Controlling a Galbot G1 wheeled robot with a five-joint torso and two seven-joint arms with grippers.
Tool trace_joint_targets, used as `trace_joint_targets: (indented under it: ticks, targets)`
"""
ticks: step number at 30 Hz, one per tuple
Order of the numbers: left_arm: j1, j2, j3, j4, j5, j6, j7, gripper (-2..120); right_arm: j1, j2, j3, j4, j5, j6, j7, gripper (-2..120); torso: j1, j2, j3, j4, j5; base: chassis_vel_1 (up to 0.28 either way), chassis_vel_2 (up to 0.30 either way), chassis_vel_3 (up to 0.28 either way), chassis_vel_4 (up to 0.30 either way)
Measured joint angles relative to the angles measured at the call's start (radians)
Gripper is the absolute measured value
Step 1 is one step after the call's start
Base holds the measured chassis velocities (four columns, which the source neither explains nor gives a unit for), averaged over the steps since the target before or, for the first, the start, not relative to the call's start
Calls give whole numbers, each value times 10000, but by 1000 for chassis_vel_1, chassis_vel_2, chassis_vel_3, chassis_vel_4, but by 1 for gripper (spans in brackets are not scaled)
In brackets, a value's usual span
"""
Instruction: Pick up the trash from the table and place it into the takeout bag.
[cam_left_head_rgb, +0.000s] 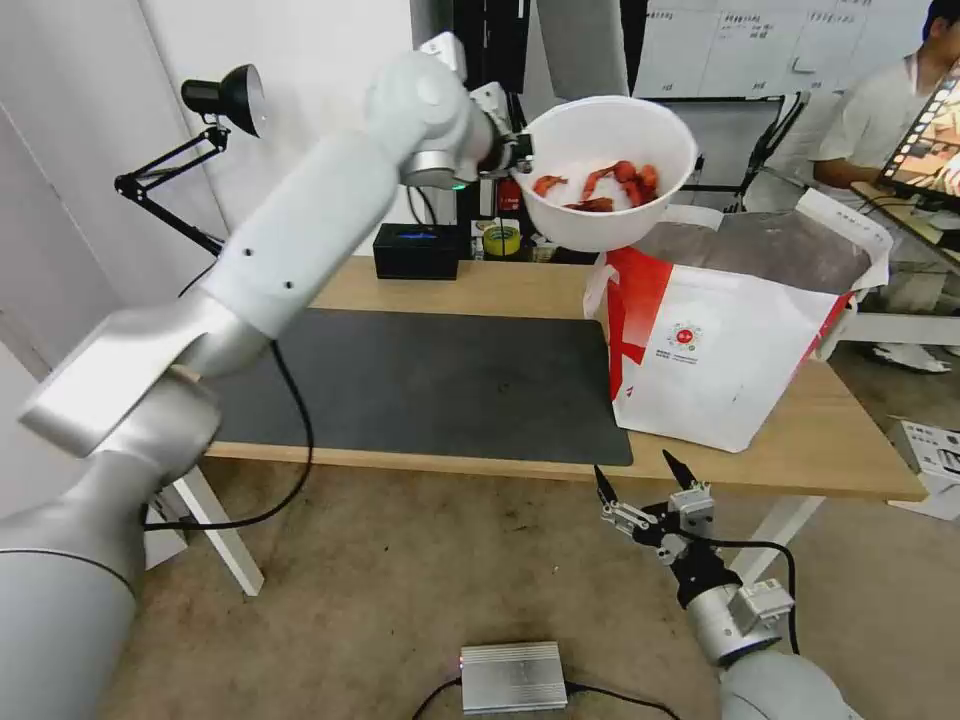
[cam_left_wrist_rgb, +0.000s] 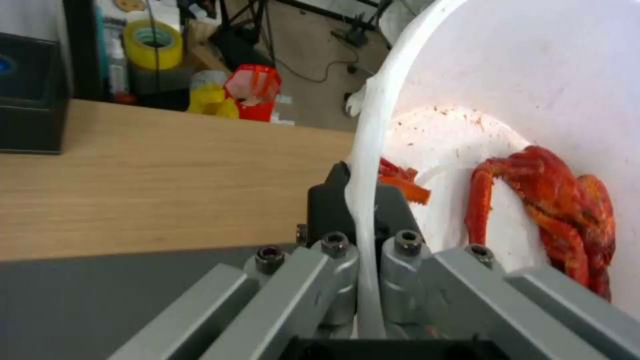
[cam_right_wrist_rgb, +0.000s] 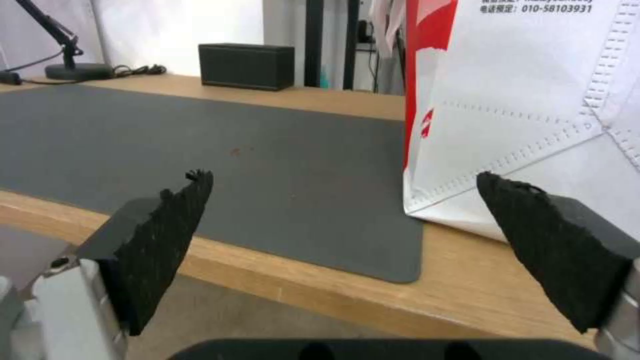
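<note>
My left gripper (cam_left_head_rgb: 516, 152) is shut on the rim of a white round bowl (cam_left_head_rgb: 600, 215) holding red crayfish shells (cam_left_head_rgb: 612, 185). The bowl hangs in the air, tilted, just above the left edge of the takeout bag's opening. In the left wrist view the bowl's rim (cam_left_wrist_rgb: 366, 210) runs between the pinched fingers (cam_left_wrist_rgb: 333, 200), with shells (cam_left_wrist_rgb: 560, 200) lying inside. The takeout bag (cam_left_head_rgb: 720, 355), white with red sides and a foil lining, stands open on the right of the table (cam_left_head_rgb: 480, 285). Below the table's front edge, my right gripper (cam_left_head_rgb: 640, 470) waits open, facing the bag (cam_right_wrist_rgb: 533, 100).
A dark grey mat (cam_left_head_rgb: 430, 385) covers the table's middle. A black box (cam_left_head_rgb: 415, 250) and a yellow tape roll (cam_left_head_rgb: 502, 240) sit at the back. A black desk lamp (cam_left_head_rgb: 215, 105) stands at the back left. A silver box (cam_left_head_rgb: 512, 675) lies on the floor.
</note>
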Motion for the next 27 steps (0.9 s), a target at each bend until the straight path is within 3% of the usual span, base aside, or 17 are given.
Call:
trace_joint_targets:
  ticks: [11, 27]
  targets:
    - [-62, -1969, -615, 1286, 898, -399, -59, 0, 0, 0, 0, 0, 0, 0, -1, 100, -1, 0, -2, -5, 3, 0, 0, 0, 0]
    - [803, -1993, 620, 1001, 1935, -1746, -89, 0, 0, 0, 0, 0, 0, 0, -1, 100, -1, 1, -1, 1, -2, 0, 0, 0, 0]
